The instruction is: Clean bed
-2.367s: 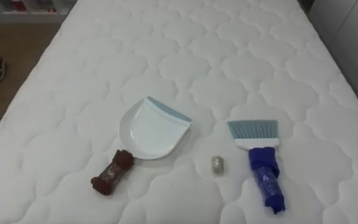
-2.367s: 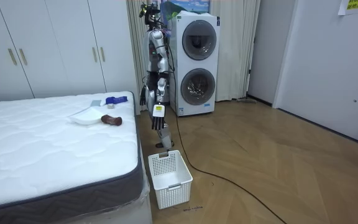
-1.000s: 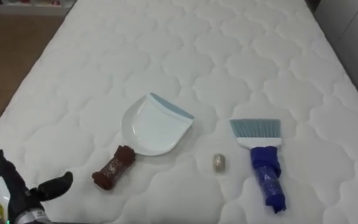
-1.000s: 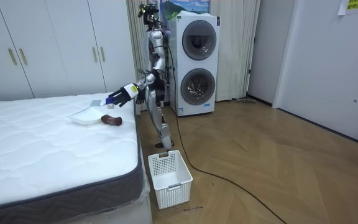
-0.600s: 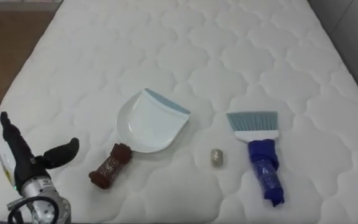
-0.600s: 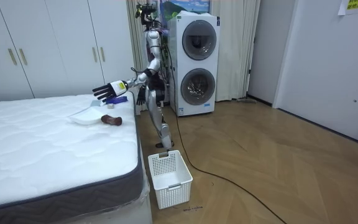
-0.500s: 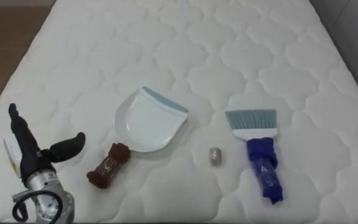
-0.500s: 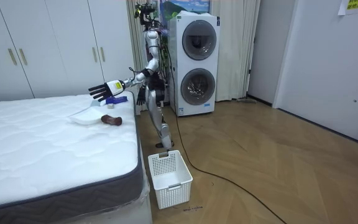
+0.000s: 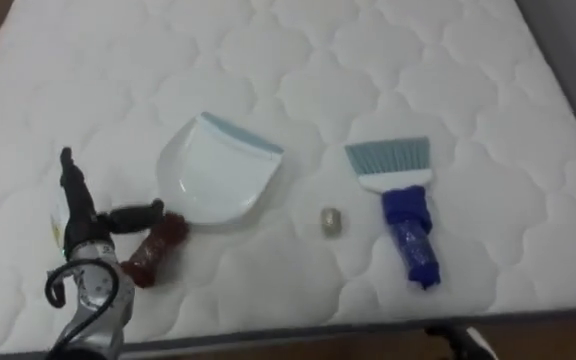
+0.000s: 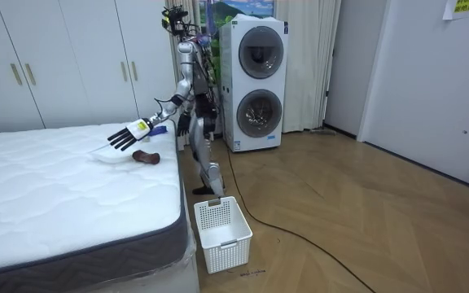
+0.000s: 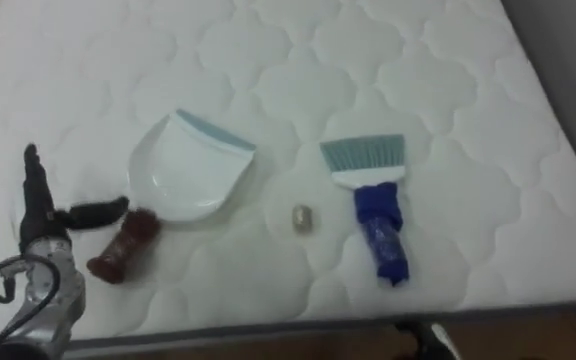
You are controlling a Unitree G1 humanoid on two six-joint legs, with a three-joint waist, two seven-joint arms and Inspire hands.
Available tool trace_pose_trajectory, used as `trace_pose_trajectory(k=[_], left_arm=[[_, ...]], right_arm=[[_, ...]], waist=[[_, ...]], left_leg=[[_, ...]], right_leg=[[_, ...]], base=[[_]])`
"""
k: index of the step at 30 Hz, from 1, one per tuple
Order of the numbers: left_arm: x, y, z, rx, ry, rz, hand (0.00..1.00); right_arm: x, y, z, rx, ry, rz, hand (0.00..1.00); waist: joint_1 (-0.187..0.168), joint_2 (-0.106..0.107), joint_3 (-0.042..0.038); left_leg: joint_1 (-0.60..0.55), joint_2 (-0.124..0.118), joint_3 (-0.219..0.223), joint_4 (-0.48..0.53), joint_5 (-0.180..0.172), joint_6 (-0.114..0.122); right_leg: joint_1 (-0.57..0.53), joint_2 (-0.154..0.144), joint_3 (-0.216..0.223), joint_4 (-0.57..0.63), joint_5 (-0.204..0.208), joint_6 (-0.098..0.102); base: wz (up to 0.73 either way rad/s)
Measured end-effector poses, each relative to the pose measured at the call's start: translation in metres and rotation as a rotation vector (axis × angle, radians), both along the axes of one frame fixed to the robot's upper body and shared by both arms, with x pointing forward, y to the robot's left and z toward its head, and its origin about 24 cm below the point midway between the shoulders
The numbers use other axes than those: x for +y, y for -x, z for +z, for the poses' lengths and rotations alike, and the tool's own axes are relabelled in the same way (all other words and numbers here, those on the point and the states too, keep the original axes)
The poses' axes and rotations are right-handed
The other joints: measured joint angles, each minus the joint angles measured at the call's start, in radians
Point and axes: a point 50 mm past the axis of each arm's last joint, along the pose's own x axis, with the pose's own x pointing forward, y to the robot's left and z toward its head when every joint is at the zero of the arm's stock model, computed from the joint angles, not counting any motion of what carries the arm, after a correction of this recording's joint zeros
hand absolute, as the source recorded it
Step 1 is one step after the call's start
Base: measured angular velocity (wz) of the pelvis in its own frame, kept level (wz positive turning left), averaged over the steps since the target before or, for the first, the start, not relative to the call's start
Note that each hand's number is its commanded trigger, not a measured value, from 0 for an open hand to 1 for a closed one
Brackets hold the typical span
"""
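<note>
A white dustpan (image 9: 218, 178) with a blue lip lies on the white mattress (image 9: 388, 60), its brown handle (image 9: 154, 246) pointing toward the near edge. To its right lies a small grey-green scrap (image 9: 331, 222). Further right is a brush (image 9: 406, 238) with a blue handle and pale blue bristles. My left hand (image 9: 80, 228) is open over the mattress just left of the brown handle, fingers straight and thumb stretched toward it; I cannot tell if it touches. In the room view the left hand (image 10: 124, 137) reaches over the bed and the right hand (image 10: 183, 125) hangs at my side.
I stand at the bed's end, beside stacked washing machines (image 10: 255, 81). A white basket (image 10: 222, 233) sits on the wooden floor by the bed corner. Wardrobe doors (image 10: 63, 61) line the wall behind. The mattress's near edge (image 9: 298, 335) runs below the tools.
My left arm has risen from my side and reached forward over the bed to the dustpan's handle. The head camera has dipped, so the tools sit higher and further left.
</note>
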Motion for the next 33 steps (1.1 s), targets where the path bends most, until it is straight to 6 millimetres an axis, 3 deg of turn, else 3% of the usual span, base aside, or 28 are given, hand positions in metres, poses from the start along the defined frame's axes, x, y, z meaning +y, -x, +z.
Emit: trace_pose_trajectory(k=[3, 5, 12, 22, 33], left_arm=[[-0.005, -0.007, 0.000, 0.012, -0.002, -0.024, 0.00], [-0.004, -0.008, 0.000, 0.023, -0.008, -0.021, 0.00], [-0.003, 0.003, -0.018, 0.124, 0.001, -0.020, 0.00], [-0.008, 0.004, -0.022, 0.151, 0.035, -0.009, 0.00], [-0.011, 0.004, -0.024, 0.160, 0.029, -0.028, 0.00]], right_arm=[[0.000, 0.012, -0.005, 0.050, 0.005, -0.005, 0.00], [0.001, 0.010, -0.005, 0.047, 0.002, -0.002, 0.00], [0.003, -0.001, -0.003, 0.049, 0.009, 0.017, 0.00], [0.004, -0.015, 0.002, 0.025, 0.012, 0.017, 0.00], [0.004, -0.015, 0.002, 0.012, 0.005, -0.027, 0.00]], waist=[[-0.027, -0.001, 0.0006], [-0.017, -0.008, 0.0001], [-0.010, -0.016, 0.0041], [-0.013, -0.023, 0.0089], [-0.011, -0.020, 0.0106]], left_leg=[[-0.026, 0.014, 0.107, 0.005, 0.006, 0.001], [-0.036, 0.010, 0.122, 0.008, 0.010, 0.008], [-0.104, 0.011, 0.152, 0.060, 0.014, 0.015], [-0.220, 0.016, 0.166, 0.142, 0.012, 0.019], [-0.242, 0.019, 0.180, 0.147, 0.009, 0.024]], right_leg=[[-0.009, 0.003, 0.028, 0.005, -0.001, 0.004], [-0.027, -0.002, 0.026, 0.012, -0.001, 0.009], [-0.060, -0.010, 0.006, 0.017, 0.005, 0.011], [-0.161, -0.030, 0.005, 0.082, -0.001, -0.006], [-0.188, -0.037, 0.001, 0.100, 0.006, -0.012]], base=[[0.45], [0.07], [0.10], [0.06], [-0.02]])
